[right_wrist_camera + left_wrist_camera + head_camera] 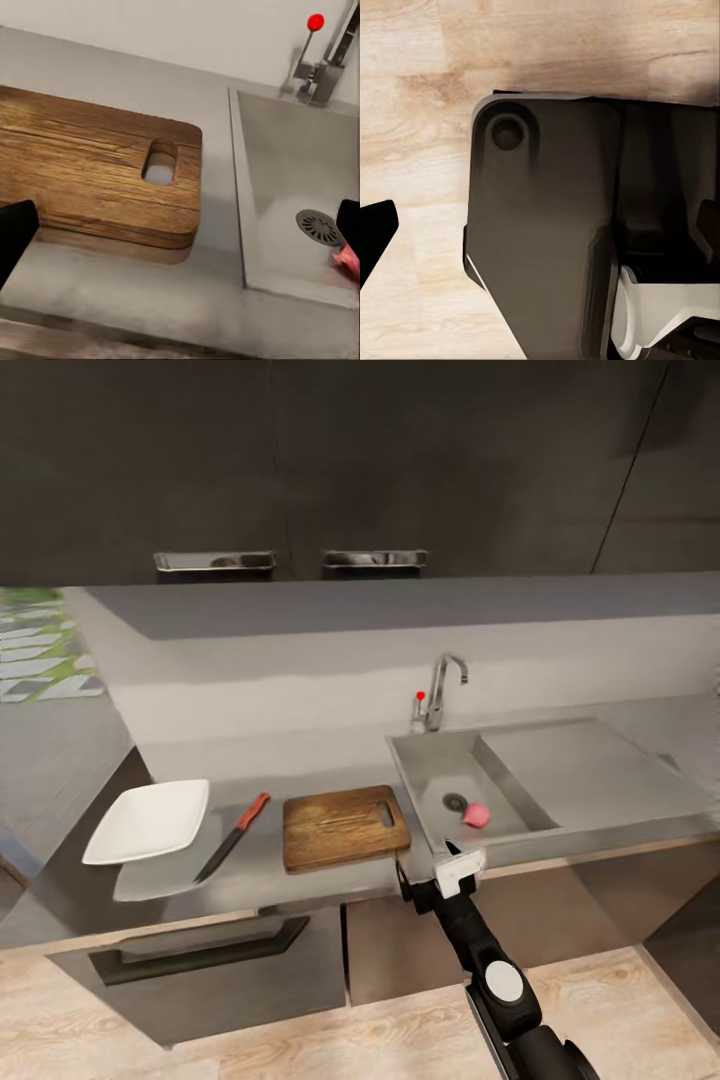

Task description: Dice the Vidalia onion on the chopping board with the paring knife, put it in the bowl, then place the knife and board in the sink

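The Vidalia onion [476, 816], small and pinkish-red, lies in the sink [430, 760] basin beside the drain; the right wrist view catches it [347, 261] at the frame's edge. On the countertop [300, 760] the chopping board [345, 827] lies flat just left of the sink, its handle hole toward the basin. Left of the board are the paring knife [235, 835] and then the white bowl [148, 820]. My right gripper [447, 857] hovers open at the counter's front edge, between board [90, 180] and sink [300, 150]. My left gripper [540, 232] is open, hanging over the floor beside my own base.
A chrome tap [440, 690] with a red-tipped knob [316, 22] stands behind the basin, and a flat drainboard [590, 770] extends to its right. Dark wall cabinets hang above, dark base cabinets stand under the counter. Wooden floor [412, 112] runs along the front.
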Robot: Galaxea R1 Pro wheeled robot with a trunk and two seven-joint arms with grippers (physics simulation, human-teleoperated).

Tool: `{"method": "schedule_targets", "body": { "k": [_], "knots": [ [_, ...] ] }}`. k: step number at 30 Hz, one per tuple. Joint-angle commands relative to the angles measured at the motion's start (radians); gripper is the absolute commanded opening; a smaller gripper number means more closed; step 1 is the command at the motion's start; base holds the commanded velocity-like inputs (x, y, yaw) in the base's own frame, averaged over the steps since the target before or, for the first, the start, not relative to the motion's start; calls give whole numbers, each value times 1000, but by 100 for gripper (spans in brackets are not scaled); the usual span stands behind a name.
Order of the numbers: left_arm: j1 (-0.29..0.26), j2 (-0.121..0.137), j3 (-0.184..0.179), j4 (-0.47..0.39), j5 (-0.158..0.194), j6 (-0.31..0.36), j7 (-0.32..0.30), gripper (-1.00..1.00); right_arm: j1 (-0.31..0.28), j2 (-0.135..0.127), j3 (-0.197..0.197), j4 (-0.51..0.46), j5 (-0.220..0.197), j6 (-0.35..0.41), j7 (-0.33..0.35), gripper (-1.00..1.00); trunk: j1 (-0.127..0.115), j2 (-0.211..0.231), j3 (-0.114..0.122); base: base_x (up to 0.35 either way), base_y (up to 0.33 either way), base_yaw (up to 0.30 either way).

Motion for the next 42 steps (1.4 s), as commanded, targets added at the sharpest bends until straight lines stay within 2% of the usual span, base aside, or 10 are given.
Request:
{"method": "schedule_targets", "body": {
  "k": [1,8,18,24,28,30,34,38,39,42],
  "knots": [
    [0,-1,2,-1,3,-1,0,100,-1,0,0,-2,10,7,1,100,0,-2,-1,-345,0,0],
    [1,-1,3,-4,3,-1,1,100,7,-1,0,0,10,7,1,100,0,-2,-1,-331,-60,0],
    [0,-1,3,-6,3,-1,4,100,45,-1,0,14,9,6,1,100,0,-2,-1,-182,-230,0],
    [0,-1,4,-7,3,-1,5,100,62,-1,0,97,9,-8,3,100,0,-2,-1,-15,-299,0],
    [0,0,4,-7,3,-1,5,100,64,-1,0,200,9,-40,7,100,0,-2,-1,-1,-305,0],
    [1,0,4,-7,3,-1,5,100,64,-1,0,294,9,-79,9,100,0,-2,-1,0,-305,0],
    [1,1,4,-7,3,-1,5,100,65,-1,0,384,9,-161,6,100,0,-2,-1,1,-305,0],
    [1,1,4,-7,3,-1,5,100,65,-1,-2,504,9,-197,8,100,0,-2,-1,37,-305,0],
    [1,1,4,-6,3,0,6,100,65,-1,-10,578,9,-206,10,100,0,-2,-1,64,-305,0],
    [0,1,5,-3,3,0,7,100,65,-1,-37,690,9,-237,11,100,0,-2,-1,70,-305,0]
  ]
}}
